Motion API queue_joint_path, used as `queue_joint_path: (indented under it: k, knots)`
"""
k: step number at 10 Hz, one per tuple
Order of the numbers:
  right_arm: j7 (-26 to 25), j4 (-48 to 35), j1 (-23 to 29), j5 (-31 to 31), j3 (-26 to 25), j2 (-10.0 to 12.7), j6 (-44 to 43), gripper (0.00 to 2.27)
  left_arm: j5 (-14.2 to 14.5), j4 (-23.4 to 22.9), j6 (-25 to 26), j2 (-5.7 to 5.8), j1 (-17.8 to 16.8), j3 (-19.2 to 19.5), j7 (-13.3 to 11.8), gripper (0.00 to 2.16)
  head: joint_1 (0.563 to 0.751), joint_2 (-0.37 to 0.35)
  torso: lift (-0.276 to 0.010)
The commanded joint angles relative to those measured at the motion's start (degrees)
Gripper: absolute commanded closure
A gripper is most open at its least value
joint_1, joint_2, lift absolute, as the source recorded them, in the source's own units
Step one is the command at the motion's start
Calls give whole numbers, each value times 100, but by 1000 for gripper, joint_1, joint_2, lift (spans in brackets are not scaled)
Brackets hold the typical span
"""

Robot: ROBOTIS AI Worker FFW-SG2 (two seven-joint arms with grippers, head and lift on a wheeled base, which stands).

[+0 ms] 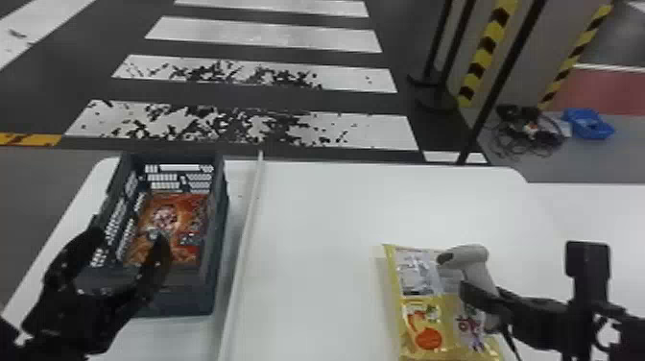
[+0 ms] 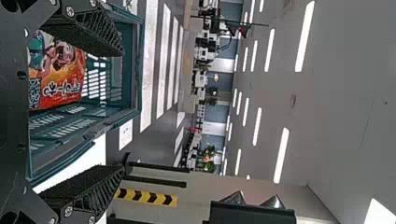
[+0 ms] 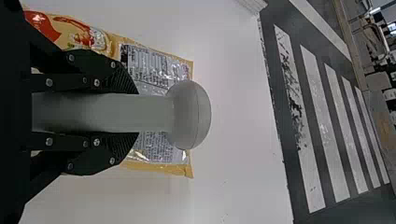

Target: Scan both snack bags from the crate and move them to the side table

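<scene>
Rail: a pale strip (image 1: pixel 247 216) runs up the white table (image 1: pixel 312 240), left of centre in the head view, right between the crate and the yellow snack bag.
Cover: the scanner (image 1: pixel 468 254) sits over part of the yellow snack bag (image 1: pixel 408 288), lower right of the frame.
Floor: cables (image 1: pixel 528 137) and a blue tray (image 1: pixel 592 126) at upper right, near a yellow-and-black striped post (image 1: pixel 484 48).
Crate: dark, slotted walls (image 1: pixel 177 300), at left on the table; an orange-red snack bag (image 1: pixel 182 216) lies inside.
Left gripper: here it is (image 1: pixel 130 237), lower left over the crate's near end, fingers wide apart with a gap between them.
Right gripper: lower right (image 1: pixel 475 295), closed around the scanner's handle.
Left wrist view: ceiling lights (image 2: pixel 280 154) and the orange-red bag's printed front, with a cartoon face.
Right wrist view: both fingers press the handle from opposite sides, the rounded scanner head pokes out past them, and small print covers the yellow bag's silvery panel.
</scene>
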Motion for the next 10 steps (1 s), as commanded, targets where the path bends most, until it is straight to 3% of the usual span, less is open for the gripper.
queue_joint_path:
  k: [1,3,6,7,10]
  knots:
    - [2,289,-198,-49,-133,-134,-46,2246,23,-17,0,0,0,31,0,144,695,-99,-95]
    - [-7,738,-629,-233,-458,-363,-46,2246,23,-43,17,0,0,40,0,144,695,-129,-95]
    - [-24,1740,-1271,-128,-485,-749,-468,2246,23,-87,35,44,0,40,35,144,695,-200,-95]
    - [-24,2276,-1490,-66,-300,-899,-802,2246,23,-123,87,53,8,66,35,144,695,-226,-95]
    - [319,4060,-2316,276,429,-1057,-2155,2246,23,-184,123,44,96,145,44,144,695,-262,-95]
